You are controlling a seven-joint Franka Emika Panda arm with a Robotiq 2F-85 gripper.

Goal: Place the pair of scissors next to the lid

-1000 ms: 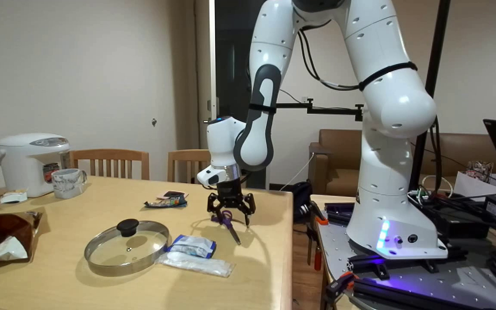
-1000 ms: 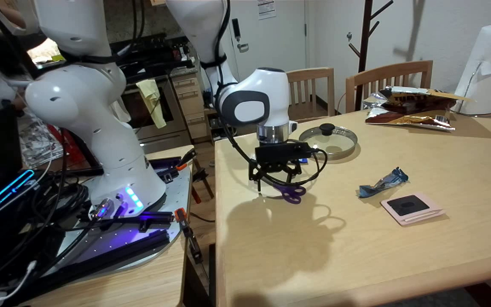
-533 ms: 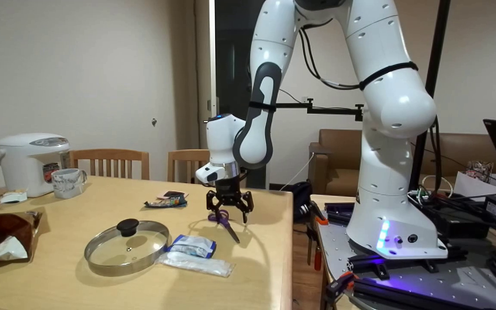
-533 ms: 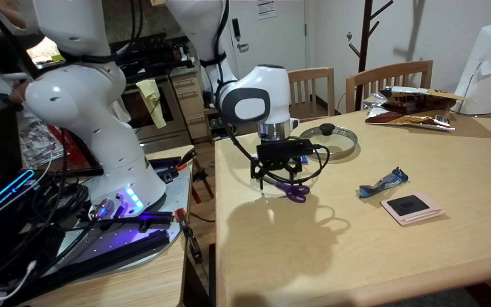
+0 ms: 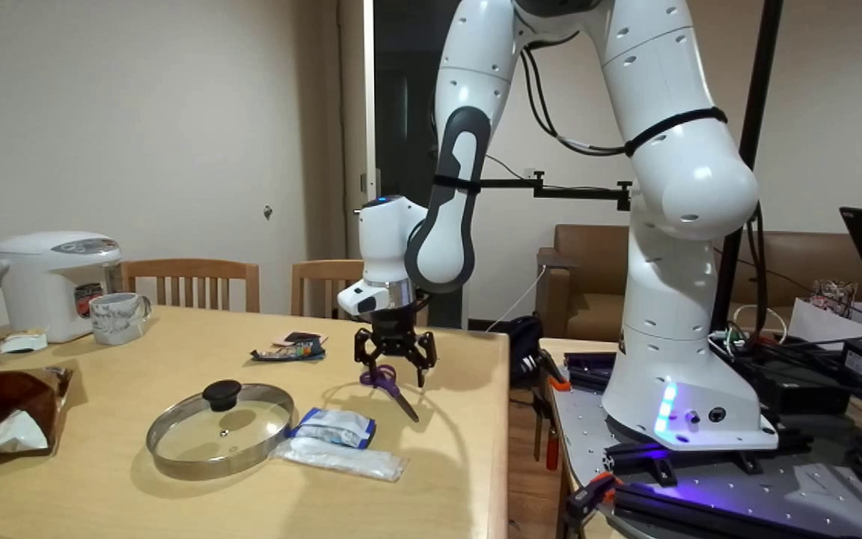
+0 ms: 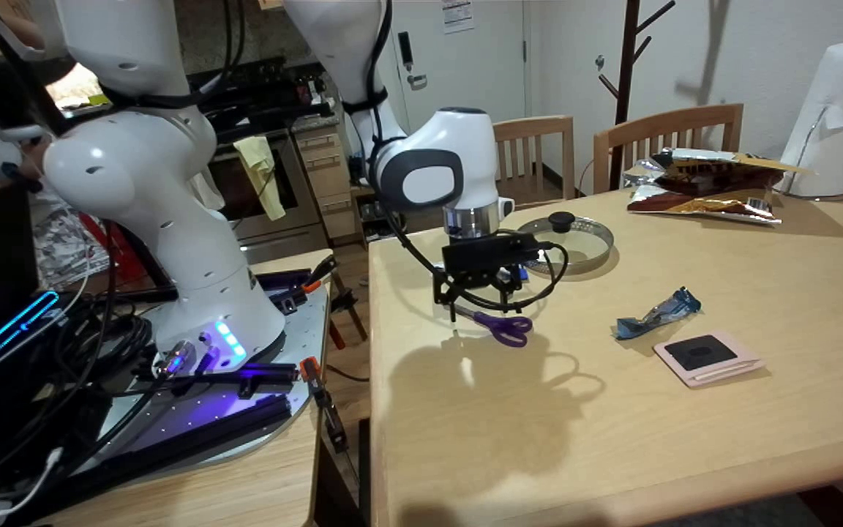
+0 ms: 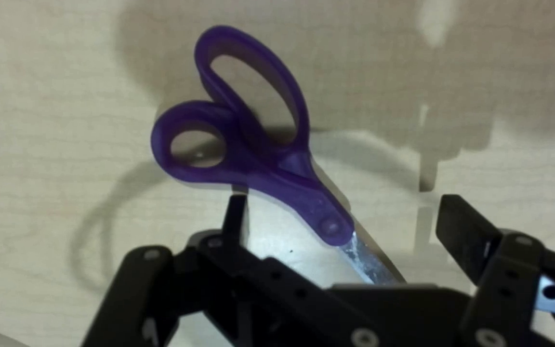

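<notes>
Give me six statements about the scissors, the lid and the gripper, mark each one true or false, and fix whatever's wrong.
1. The scissors lie on the table. True.
2. The scissors are orange-handled. False: the handles are purple.
3. The lid has a black knob. True.
4. The gripper is open. True.
5. The scissors are resting inside the lid. False: they lie apart from it.
6. The gripper is over the lid. False: it is over the scissors.
</notes>
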